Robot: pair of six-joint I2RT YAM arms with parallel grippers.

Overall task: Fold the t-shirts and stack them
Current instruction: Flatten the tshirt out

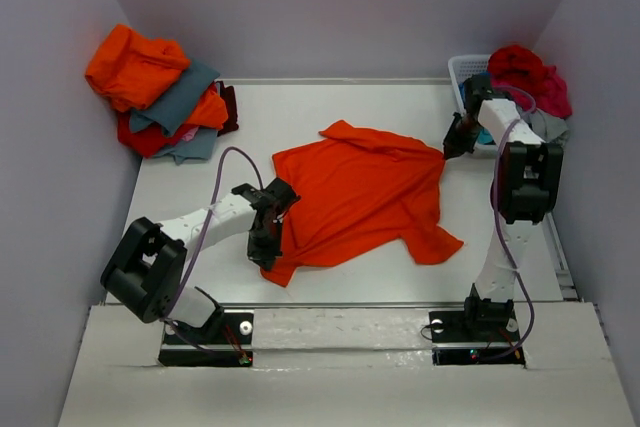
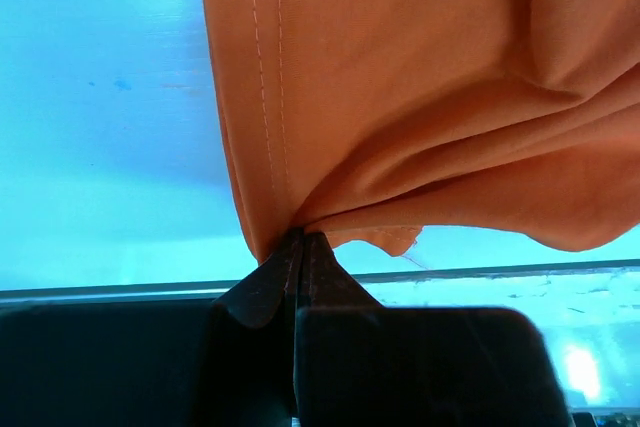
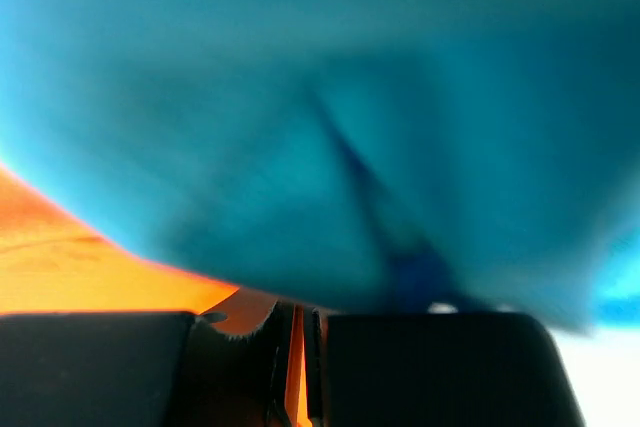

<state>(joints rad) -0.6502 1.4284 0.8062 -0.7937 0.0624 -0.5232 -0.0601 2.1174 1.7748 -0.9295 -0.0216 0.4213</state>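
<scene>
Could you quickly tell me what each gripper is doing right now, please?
Left gripper: closed, pinching the hem of the orange t-shirt.
Right gripper: closed, pinching the same shirt's right edge.

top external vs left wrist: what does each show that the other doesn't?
Only top external: the shirt pile at the far left, the basket at the far right with a red shirt in it, and the right gripper at the orange shirt's right corner.
Only left wrist: the hem stitching and, up close, the fingers pinched shut on the cloth edge.
Both: the orange shirt, the left gripper holding its near-left edge, and the table.
</scene>
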